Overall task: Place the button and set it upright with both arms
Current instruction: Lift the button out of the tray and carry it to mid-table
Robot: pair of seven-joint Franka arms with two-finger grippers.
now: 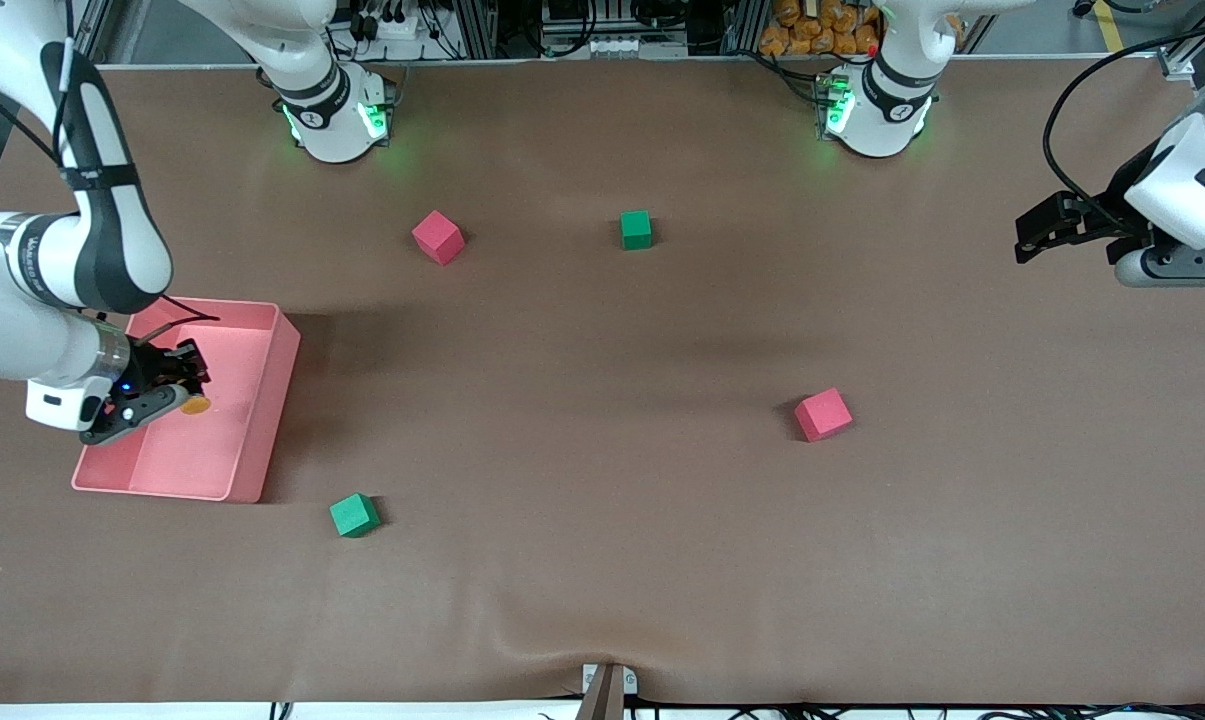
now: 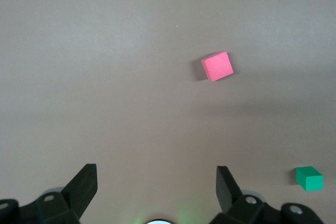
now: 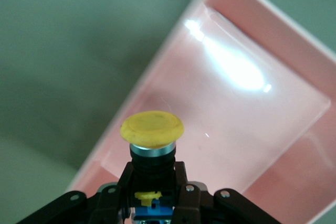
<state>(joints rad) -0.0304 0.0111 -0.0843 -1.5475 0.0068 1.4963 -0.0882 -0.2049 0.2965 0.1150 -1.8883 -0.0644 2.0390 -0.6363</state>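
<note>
The right gripper [image 1: 177, 385] is clamped on the button [image 1: 194, 404] and hangs over the pink tray [image 1: 262, 420] at the right arm's end of the table. In the right wrist view the jaws pinch the black body just under a metal collar, and the round orange-yellow cap [image 3: 152, 128] stands clear of the fingertips, with blue bits visible lower down between them. The cap points out along the gripper's line rather than straight up, so the button is not yet upright on any surface.

Handling, by judgement: the button looks small, rigid and light — hard plastic with a metal ring — and unlikely to deform in the grip. The smooth cylindrical body could roll or twist between flat pads, and the cap is wider than the body, so it may topple when set down. The body below the collar appears the sound place to hold; the cap is best left free.

The left gripper [image 1: 1047, 232] waits over bare table at the left arm's end, its fingers [image 2: 84, 187] spread wide and holding nothing.

Other items on the brown table [image 1: 602, 560]: two pink foam cubes [image 1: 437, 237] [image 1: 823, 414] and two green foam cubes [image 1: 636, 229] [image 1: 354, 515], all well apart from the tray.

Markings — a small label runs along the right arm's forearm in the front view, but it cannot be read. No writing is legible on the button.
</note>
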